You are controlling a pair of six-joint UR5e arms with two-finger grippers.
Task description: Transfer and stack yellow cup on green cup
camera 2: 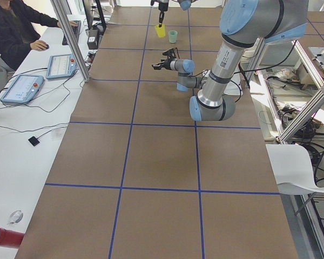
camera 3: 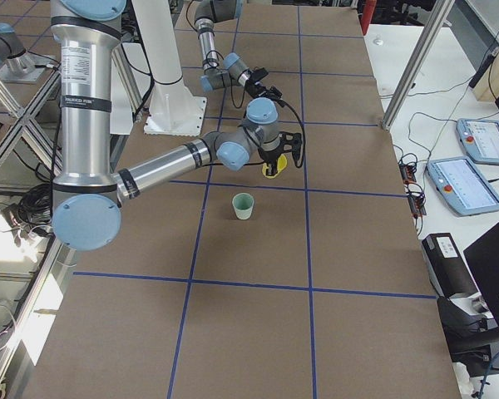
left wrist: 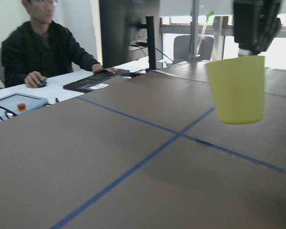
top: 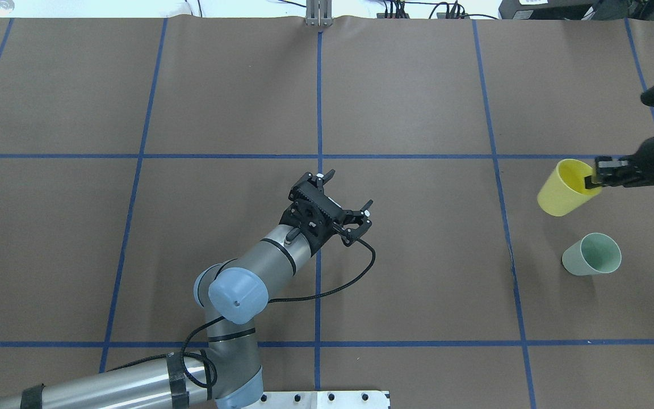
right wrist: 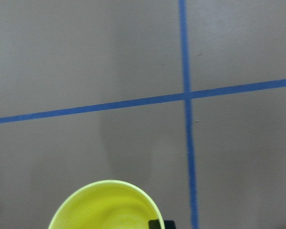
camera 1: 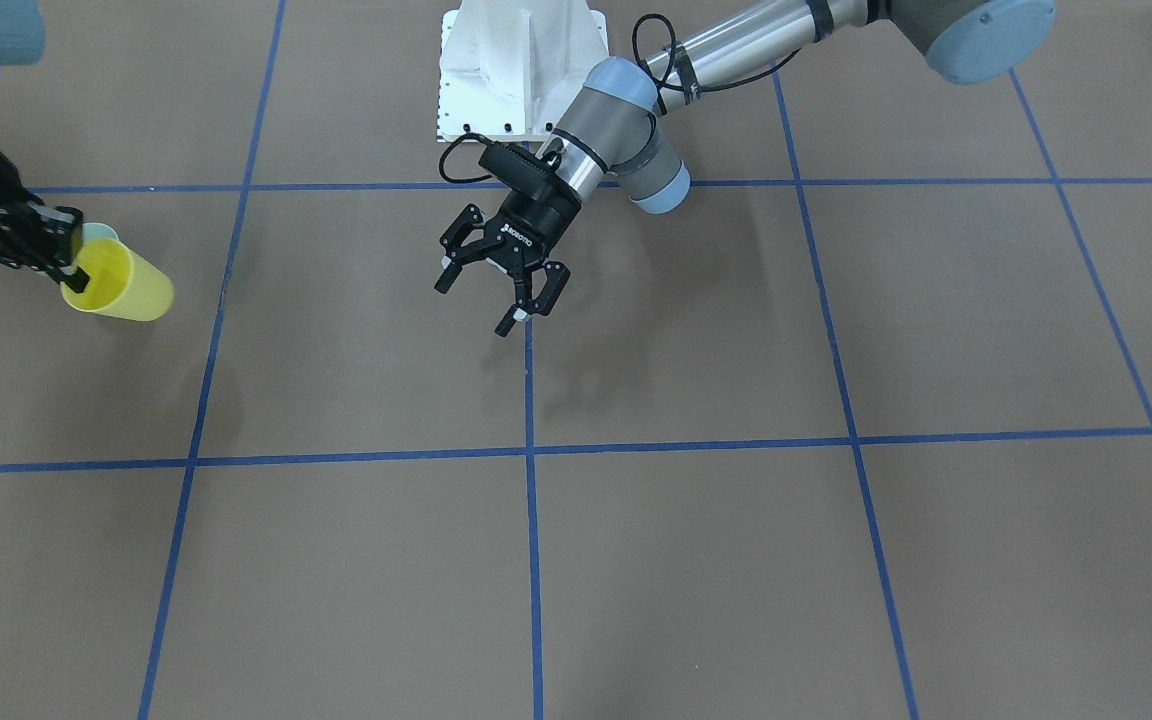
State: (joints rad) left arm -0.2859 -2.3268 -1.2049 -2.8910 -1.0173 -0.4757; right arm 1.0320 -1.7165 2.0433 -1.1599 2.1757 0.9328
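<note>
My right gripper (top: 595, 177) is shut on the rim of the yellow cup (top: 564, 188), one finger inside and one outside, and holds it clear of the table. The cup also shows in the front view (camera 1: 123, 284), the left wrist view (left wrist: 237, 88) and the right wrist view (right wrist: 105, 206). The green cup (top: 591, 254) stands upright on the table, just nearer the robot than the yellow cup; in the front view only its rim (camera 1: 102, 232) shows behind my right gripper (camera 1: 69, 262). My left gripper (top: 348, 191) is open and empty over the table's middle.
Blue tape lines (top: 319, 142) divide the brown table into squares. The white robot base (camera 1: 521, 65) stands at the near edge. An operator (camera 2: 13, 32) sits at a side desk with a keyboard and control tablets (camera 2: 21, 88).
</note>
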